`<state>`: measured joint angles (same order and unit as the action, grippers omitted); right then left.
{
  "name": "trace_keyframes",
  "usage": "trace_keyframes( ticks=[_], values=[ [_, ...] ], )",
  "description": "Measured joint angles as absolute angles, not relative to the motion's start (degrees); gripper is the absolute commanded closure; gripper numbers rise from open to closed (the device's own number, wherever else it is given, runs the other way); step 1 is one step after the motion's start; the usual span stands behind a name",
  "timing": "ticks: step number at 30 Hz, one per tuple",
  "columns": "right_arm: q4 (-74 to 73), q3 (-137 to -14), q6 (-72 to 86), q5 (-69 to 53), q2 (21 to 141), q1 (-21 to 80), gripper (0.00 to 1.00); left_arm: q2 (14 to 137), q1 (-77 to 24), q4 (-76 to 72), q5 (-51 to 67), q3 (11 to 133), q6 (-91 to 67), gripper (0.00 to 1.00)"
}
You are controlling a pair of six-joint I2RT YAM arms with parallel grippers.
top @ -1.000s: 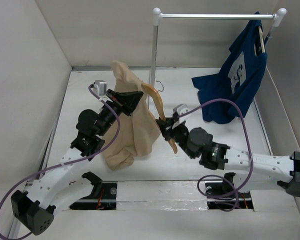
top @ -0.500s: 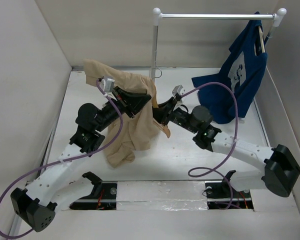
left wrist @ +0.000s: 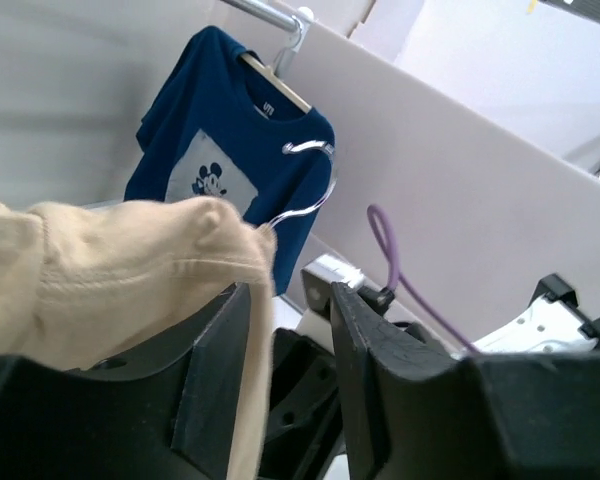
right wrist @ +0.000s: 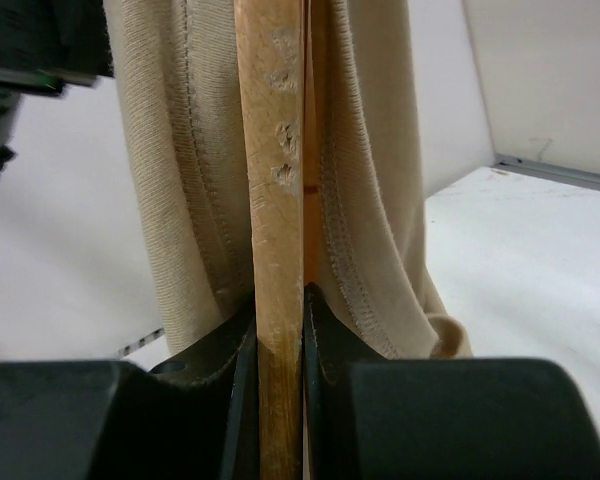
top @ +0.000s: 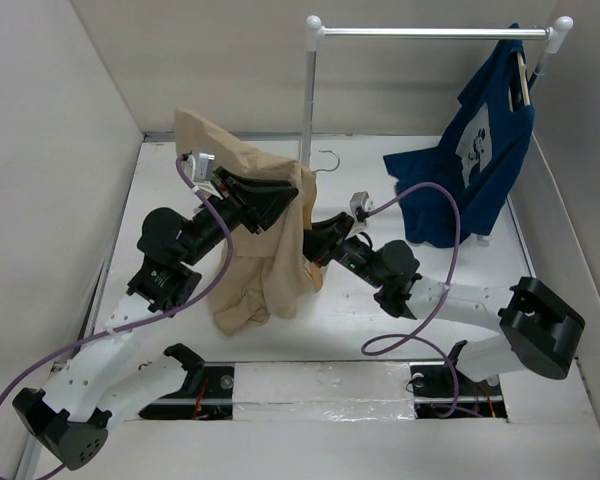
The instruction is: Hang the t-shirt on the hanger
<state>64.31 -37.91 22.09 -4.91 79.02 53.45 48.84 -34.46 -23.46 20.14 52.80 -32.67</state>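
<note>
— What is the biggest thing around you?
— The table (top: 310, 330), below both my jaws. Beyond them, at the far side, stands a rail (top: 435, 32). A dark blue t-shirt (top: 480, 150) with a white print hangs from its end, well apart from my right gripper (top: 315, 235) and out to its right.

— And the t-shirt?
— The t-shirt (top: 270, 260) is held up between my two grippers. Its upper part lies behind my left gripper (top: 275, 195). The rest hangs down below that gripper, the lower end reaching the table.

— Does the left one clamp it?
— No. Its fingers stand apart with a clear gap. The cloth is behind one finger, and a hem runs down that finger's inner side.

— The hanger?
— The hanger (right wrist: 275, 200) is in my right gripper, whose fingers press onto its wooden bar from both sides. In the wrist view the bar runs straight out of the jaws, with tan cloth close on either side. Its metal hook (left wrist: 310, 203) sticks out of the cloth just beyond my left fingertips.
</note>
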Motion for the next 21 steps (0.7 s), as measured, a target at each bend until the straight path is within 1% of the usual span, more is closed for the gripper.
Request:
trace_keyframes(
  ticks=[3,8,12,15,21],
  values=[
    [65.28,-37.32,22.74,-2.26,79.83,53.74,1.0,48.82,-34.46,-22.5,19.31,54.08,-32.47,0.56],
    [66.59,-36.77,23.22,-0.01,80.42,53.67,1.0,48.05,-34.46,-19.94,15.97,56.4,-31.83,0.53],
    [67.2,-36.56,23.49,0.01,80.4,53.56,1.0,45.95,-34.5,-18.98,7.86,56.34,-32.34,0.47],
    [67.66,-36.34,23.49,-0.01,80.18,53.56,1.0,45.69,-34.5,-18.83,-0.4,56.31,-32.49,0.47],
    [67.61,-34.46,23.42,-0.03,79.18,53.21,1.0,50.63,-34.5,-16.25,-8.34,60.51,-32.23,0.47]
  ],
)
